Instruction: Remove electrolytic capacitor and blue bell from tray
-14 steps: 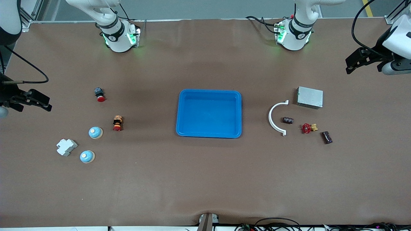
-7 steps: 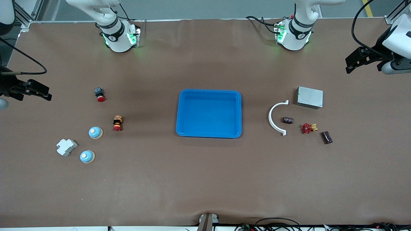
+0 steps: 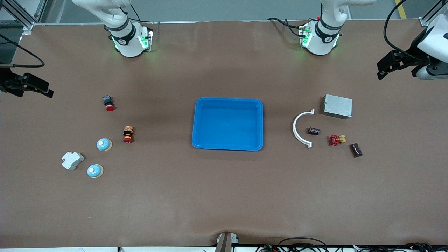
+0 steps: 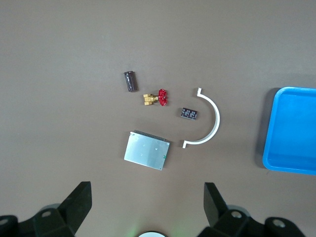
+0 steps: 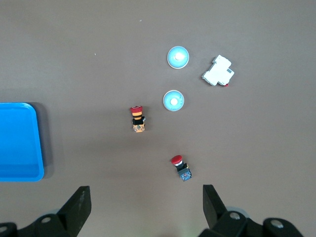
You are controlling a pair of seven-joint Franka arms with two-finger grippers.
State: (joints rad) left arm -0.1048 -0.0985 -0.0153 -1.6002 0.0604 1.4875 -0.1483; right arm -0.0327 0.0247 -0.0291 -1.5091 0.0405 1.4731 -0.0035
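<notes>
A dark cylindrical capacitor [image 3: 356, 149] [image 4: 130, 81] lies at the left arm's end of the table, beside a red-handled brass valve [image 3: 336, 139]. Two blue dome bells [image 3: 104, 144] [image 3: 95, 170] sit at the right arm's end; the right wrist view shows both [image 5: 173, 100] [image 5: 177, 57]. A blue tray [image 3: 227, 148] rests mid-table with nothing in it. My left gripper [image 3: 381, 70] [image 4: 146, 192] hangs open over bare table at the left arm's end. My right gripper [image 3: 47, 91] [image 5: 145, 195] hangs open over bare table at the right arm's end. Neither holds anything.
Near the capacitor lie a white curved bracket [image 3: 300, 128], a small dark block [image 3: 313, 131] and a metal box [image 3: 337, 106]. Near the bells are a white breaker [image 3: 72, 160], a red-and-orange push button [image 3: 128, 134] and a red push button [image 3: 108, 103].
The right gripper has drifted farther from the front camera along the table's end. The left gripper has barely shifted. Both stay open.
</notes>
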